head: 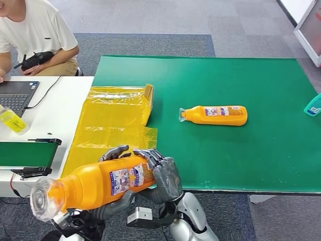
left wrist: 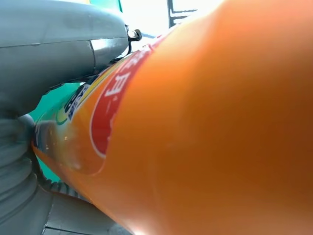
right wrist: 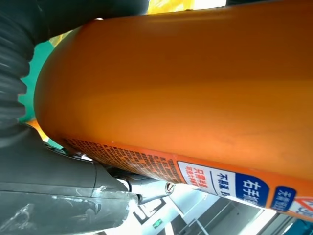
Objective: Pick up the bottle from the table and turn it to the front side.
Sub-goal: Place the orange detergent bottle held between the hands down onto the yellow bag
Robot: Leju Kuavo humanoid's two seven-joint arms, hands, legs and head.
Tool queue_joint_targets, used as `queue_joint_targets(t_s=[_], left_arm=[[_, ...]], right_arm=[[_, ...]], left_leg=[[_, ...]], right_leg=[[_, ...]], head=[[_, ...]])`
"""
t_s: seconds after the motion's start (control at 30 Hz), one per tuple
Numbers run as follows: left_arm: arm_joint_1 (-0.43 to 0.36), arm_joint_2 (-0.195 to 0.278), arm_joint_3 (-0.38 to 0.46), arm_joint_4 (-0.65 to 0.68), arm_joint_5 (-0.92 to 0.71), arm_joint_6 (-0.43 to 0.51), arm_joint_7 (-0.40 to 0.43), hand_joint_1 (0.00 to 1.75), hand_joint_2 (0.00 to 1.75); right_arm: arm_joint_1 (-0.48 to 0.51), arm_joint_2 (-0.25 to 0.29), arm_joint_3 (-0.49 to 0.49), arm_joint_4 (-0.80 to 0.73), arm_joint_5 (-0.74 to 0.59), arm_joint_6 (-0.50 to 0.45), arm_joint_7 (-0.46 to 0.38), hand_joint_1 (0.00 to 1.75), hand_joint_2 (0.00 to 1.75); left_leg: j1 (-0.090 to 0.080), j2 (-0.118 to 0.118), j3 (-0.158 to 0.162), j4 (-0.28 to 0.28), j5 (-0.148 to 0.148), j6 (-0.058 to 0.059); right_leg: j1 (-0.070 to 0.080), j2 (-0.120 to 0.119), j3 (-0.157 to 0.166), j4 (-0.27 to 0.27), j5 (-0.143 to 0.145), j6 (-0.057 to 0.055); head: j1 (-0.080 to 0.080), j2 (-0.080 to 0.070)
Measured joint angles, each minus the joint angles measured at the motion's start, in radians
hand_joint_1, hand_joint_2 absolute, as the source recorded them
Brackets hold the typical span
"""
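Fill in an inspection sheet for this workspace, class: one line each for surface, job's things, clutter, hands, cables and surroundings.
Surface: green table mat, with a white desk beside it.
Job's things: held orange bottle lifted off the table, lying roughly level, clear cap toward the camera, small-print label facing up; a second orange bottle lies on its side on the mat.
Clutter: yellow plastic bag with a cardboard flap; teal item at the mat's edge.
Hands: right hand and left hand both grip the held bottle.
Cables: black cable running to the laptop.
Surroundings: grey carpet; a seated person holding a black controller.
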Motion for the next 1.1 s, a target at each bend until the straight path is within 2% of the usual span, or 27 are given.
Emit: queue_joint_targets(t_s=[0.17,0.2,0.3,0.33,0.43,0.53,0.8,0.97,1.03,1.1], left_arm=[[-0.003,0.003,0.002,0.008,-0.005,0.010,-0.001,1.75,1.75],[-0.003,0.003,0.005,0.011,-0.005,0.011,-0.001,1.75,1.75],[0.004,0.003,0.017,0.026,-0.011,0.012,0.000,1.75,1.75],[0.008,0.003,0.025,0.032,-0.017,0.012,0.001,1.75,1.75],[0.016,0.004,0.048,0.047,-0.057,0.020,-0.003,1.75,1.75],[0.017,-0.005,0.046,0.045,-0.120,0.058,-0.027,1.75,1.75],[0.015,-0.023,0.040,0.017,-0.121,0.080,-0.053,1.75,1.75],[0.061,-0.048,0.110,-0.085,-0.084,0.088,-0.092,1.75,1.75],[0.078,-0.067,0.148,-0.132,-0.162,0.132,-0.102,1.75,1.75],[0.085,-0.084,0.181,-0.165,-0.320,0.244,-0.100,1.75,1.75]], right_arm=[[-0.009,0.000,0.007,0.041,-0.086,0.053,0.002,1.75,1.75],[-0.012,0.000,0.008,0.059,-0.118,0.079,0.001,1.51,1.75],[-0.029,0.006,0.005,0.133,-0.211,0.165,-0.003,0.20,1.75],[-0.037,0.009,0.003,0.163,-0.236,0.199,0.002,0.00,1.75],[-0.062,0.021,-0.012,0.270,-0.287,0.292,0.035,0.00,1.75],[-0.070,0.031,-0.039,0.373,-0.322,0.332,0.038,0.00,1.75],[-0.075,0.037,-0.068,0.478,-0.357,0.348,0.034,0.00,1.75],[-0.062,0.037,-0.110,0.468,-0.404,0.351,0.047,0.00,1.75],[-0.048,0.037,-0.139,0.449,-0.410,0.352,0.053,0.00,1.75],[-0.033,0.037,-0.170,0.425,-0.409,0.355,0.059,0.00,1.75]], left_leg=[[0.000,0.000,0.000,0.000,0.000,0.000],[0.000,0.000,0.000,0.000,0.000,0.000],[0.000,0.000,0.000,0.000,0.000,0.000],[0.000,0.000,0.000,0.000,0.000,0.000],[0.000,0.001,0.000,0.000,0.000,0.000],[0.000,0.001,0.000,0.000,0.000,0.000],[0.000,0.001,0.000,0.000,0.000,0.000],[0.000,0.001,0.000,0.000,0.000,0.000],[0.000,0.001,0.000,0.000,0.000,0.000],[0.000,0.001,0.000,0.000,0.000,0.000]], right_leg=[[0.000,0.000,0.000,0.000,0.000,0.000],[0.000,0.000,0.000,0.000,0.000,0.000],[0.000,0.001,0.000,0.000,0.000,0.000],[0.000,0.001,0.000,0.000,0.000,0.000],[0.000,0.001,0.000,0.000,0.000,0.000],[0.000,0.001,0.000,0.000,0.000,0.000],[0.000,0.001,0.000,0.000,0.000,0.000],[0.000,0.001,0.000,0.000,0.000,0.000],[0.000,0.001,0.000,0.000,0.000,0.000],[0.000,0.001,0.001,0.000,0.000,0.000]], head=[[0.000,0.000],[0.000,0.000],[0.000,0.000],[0.000,0.000],[0.000,0.000],[0.000,0.000],[0.000,0.000],[0.000,0.000],[0.000,0.000],[0.000,0.000]])
